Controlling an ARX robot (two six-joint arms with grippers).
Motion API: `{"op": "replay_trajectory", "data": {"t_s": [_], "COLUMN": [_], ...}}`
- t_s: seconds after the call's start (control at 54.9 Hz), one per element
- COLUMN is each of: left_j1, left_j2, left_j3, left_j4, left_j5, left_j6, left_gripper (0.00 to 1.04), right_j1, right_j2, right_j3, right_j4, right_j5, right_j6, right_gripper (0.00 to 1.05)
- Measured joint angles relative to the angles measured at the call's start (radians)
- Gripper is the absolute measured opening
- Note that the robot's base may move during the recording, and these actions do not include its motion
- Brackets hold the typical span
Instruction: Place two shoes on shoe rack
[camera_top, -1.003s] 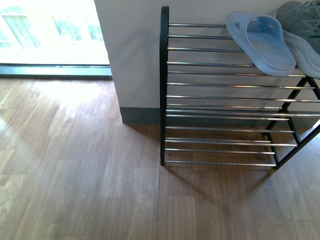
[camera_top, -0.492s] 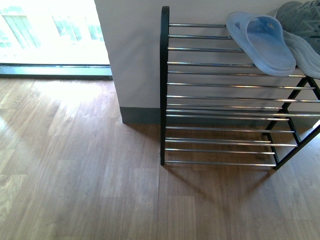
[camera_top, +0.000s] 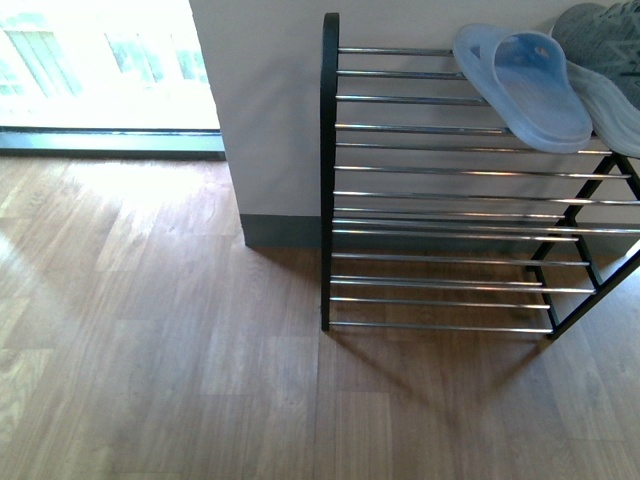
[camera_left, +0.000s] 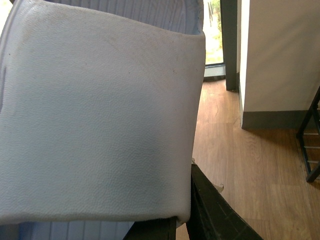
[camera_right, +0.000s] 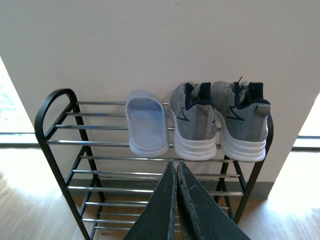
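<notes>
Both grey sneakers (camera_right: 192, 122) (camera_right: 242, 120) sit side by side on the top shelf of the shoe rack (camera_right: 60, 150), heels toward the right wrist camera, toes at the wall (camera_right: 150, 40). Just beside them, at nine o'clock, lies a pale blue slide sandal (camera_right: 146, 122), touching the nearer sneaker or very nearly. The right pincer (camera_right: 177, 200) hangs in front of the rack, its black fingers pressed together on nothing. On the left, a pale blue slipper strap (camera_left: 95, 115) fills the wrist view; the left pincer (camera_left: 192, 215) shows only dark finger parts, so I cannot tell its state. Wooden floor (camera_top: 150, 350) spreads below.
</notes>
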Motion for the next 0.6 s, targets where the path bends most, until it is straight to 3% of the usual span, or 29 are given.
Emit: {"op": "replay_trajectory", "data": {"t_s": [0.602], "left_j1": [0.000], "left_j2": [0.000], "left_j3": [0.000], "left_j4": [0.000], "left_j5": [0.000], "left_j6": [0.000], "left_gripper": [0.02], "right_j1": [0.000], "right_j2": [-0.188], "right_j3": [0.000], "right_j4": [-0.175], "right_j5": [0.003], "right_j6": [0.000], "right_gripper": [0.02]}}
